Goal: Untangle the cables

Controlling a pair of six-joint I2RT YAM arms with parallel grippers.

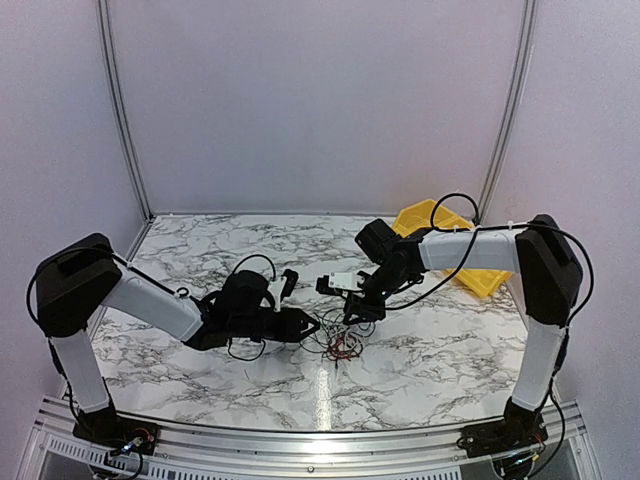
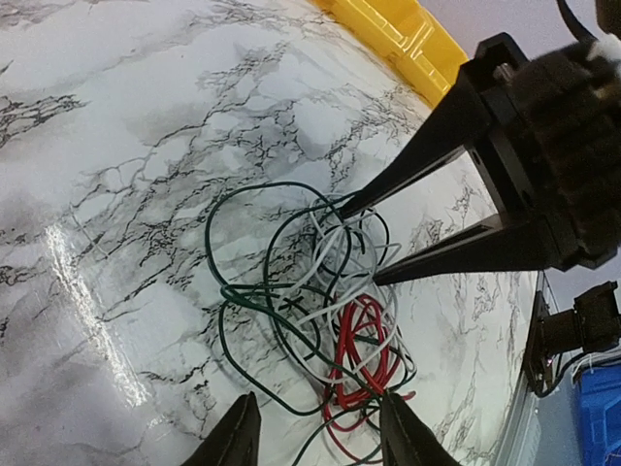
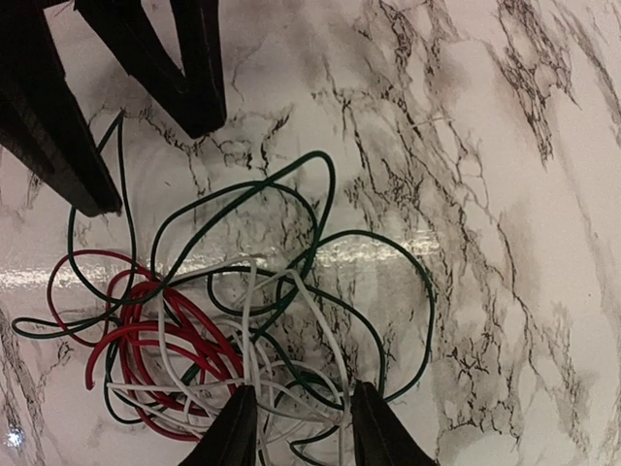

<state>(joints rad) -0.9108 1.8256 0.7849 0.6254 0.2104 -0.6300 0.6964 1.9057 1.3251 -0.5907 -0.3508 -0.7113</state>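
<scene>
The cables (image 1: 340,345) are thin dark green, white and red wires in one loose tangle on the marble table. In the left wrist view the tangle (image 2: 320,291) has its red coil (image 2: 361,354) near my left gripper (image 2: 320,439), which is open, with wires lying between its fingertips. My right gripper (image 2: 359,243) is open, its tips over the tangle's far side. In the right wrist view the right gripper (image 3: 301,427) straddles white and green strands (image 3: 281,320), and the left gripper (image 3: 150,170) is open just beyond the tangle. From above, the left gripper (image 1: 312,325) and right gripper (image 1: 353,316) flank the tangle.
A yellow bin (image 1: 440,225) sits at the back right of the table, also seen in the left wrist view (image 2: 398,29). A blue object (image 2: 597,408) lies off the table's edge. Pale walls enclose the table.
</scene>
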